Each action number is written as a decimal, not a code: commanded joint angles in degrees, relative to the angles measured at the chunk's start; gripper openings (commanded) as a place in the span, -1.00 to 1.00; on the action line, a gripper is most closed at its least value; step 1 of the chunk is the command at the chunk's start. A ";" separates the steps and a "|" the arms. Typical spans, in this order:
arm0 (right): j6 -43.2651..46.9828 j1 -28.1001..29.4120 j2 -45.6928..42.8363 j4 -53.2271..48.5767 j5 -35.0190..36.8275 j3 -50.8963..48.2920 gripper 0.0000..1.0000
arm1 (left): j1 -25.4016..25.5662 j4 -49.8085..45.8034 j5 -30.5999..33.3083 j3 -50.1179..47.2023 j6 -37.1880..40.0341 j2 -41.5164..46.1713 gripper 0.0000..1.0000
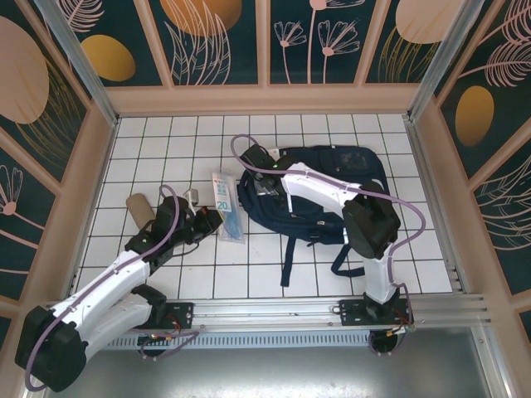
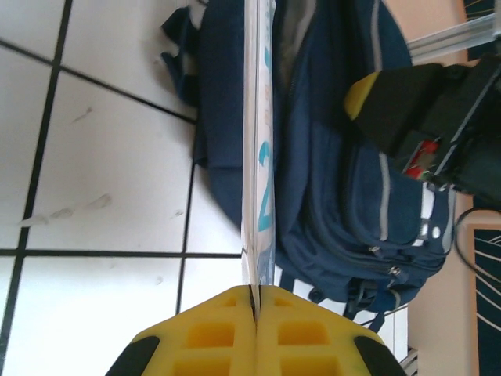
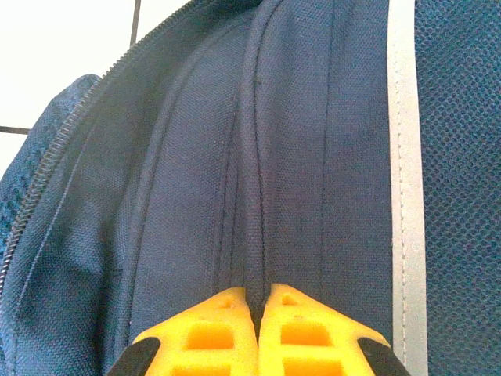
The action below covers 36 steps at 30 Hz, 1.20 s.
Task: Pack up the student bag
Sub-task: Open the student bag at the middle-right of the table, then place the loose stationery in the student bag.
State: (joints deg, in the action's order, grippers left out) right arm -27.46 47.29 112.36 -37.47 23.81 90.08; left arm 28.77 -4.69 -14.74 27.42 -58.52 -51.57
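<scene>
Student bag (image 1: 332, 186) lying flat on the white tiled table (image 1: 158, 149), right of centre, with dark straps (image 1: 288, 257) trailing toward the near edge. Right gripper (image 3: 257, 291) down at the bag's left end, yellow fingers (image 3: 313, 337) pressed together on a raised fold of navy fabric; zipper teeth (image 3: 47, 180) just left of that fold, pale reflective stripe (image 3: 403, 196) to its right. Left gripper (image 2: 254, 291) left of the bag, fingers clamped on the edge of a flat clear packet (image 2: 258, 141) printed with blue numerals, the packet stretching toward the bag. Brown cardboard tube (image 1: 139, 209) lying farther left on the tiles, apart from the packet and bag.
</scene>
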 commanded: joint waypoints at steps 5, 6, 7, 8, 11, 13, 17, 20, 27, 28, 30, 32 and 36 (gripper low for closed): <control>1.26 -2.91 -13.23 1.50 -0.43 -3.24 -1.00 | -0.12 9.15 -2.84 5.80 0.25 -6.50 -1.00; 1.29 -3.52 -14.83 1.99 -1.38 -3.88 -1.00 | -0.12 10.29 -3.12 6.38 0.21 -7.72 -1.00; 1.27 -4.42 -16.79 2.42 -2.71 -4.59 -1.00 | -0.12 11.86 -3.40 6.93 -0.26 -9.03 -1.00; 1.51 -5.06 -18.32 2.95 -4.39 -5.18 -1.00 | -0.11 13.80 -3.82 7.25 -0.87 -10.20 -1.00; 1.62 -7.44 -22.75 4.30 -8.62 -6.75 -1.00 | -0.06 21.39 -6.54 8.14 -3.67 -15.21 -1.00; 1.37 -9.07 -25.47 5.36 -11.98 -7.89 -1.00 | 0.34 25.93 -8.23 9.34 -5.13 -19.46 -1.00; 0.43 -10.66 -29.09 7.10 -15.10 -10.02 -1.00 | 3.22 28.24 -7.93 15.33 -4.53 -27.03 -1.00; -0.61 -11.64 -30.56 7.83 -16.50 -11.23 -1.00 | 5.86 28.98 -7.88 19.98 -4.31 -33.97 -1.00; -1.71 -12.47 -32.39 8.31 -17.05 -13.00 -1.00 | 10.16 26.66 -7.05 26.77 -3.97 -45.94 -1.00; -1.80 -12.49 -32.66 8.38 -16.96 -13.26 -1.00 | 10.53 26.14 -6.25 26.81 -3.88 -46.30 -1.00; -1.89 -12.69 -32.91 8.45 -17.09 -13.70 -1.00 | 11.19 25.27 -4.87 26.97 -4.00 -47.81 -1.00; -1.98 -12.83 -33.01 8.56 -17.26 -14.08 -1.00 | 11.61 25.16 -4.96 27.47 -3.80 -49.43 -1.00; -2.14 -13.04 -32.93 8.91 -17.91 -14.74 -1.00 | 13.52 22.52 -5.09 30.68 -2.66 -52.93 -0.93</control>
State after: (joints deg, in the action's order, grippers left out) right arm -28.84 34.79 81.78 -31.62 6.72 75.85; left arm 40.45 20.27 -20.08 54.92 -62.37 -102.02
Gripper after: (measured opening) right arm 0.066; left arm 0.052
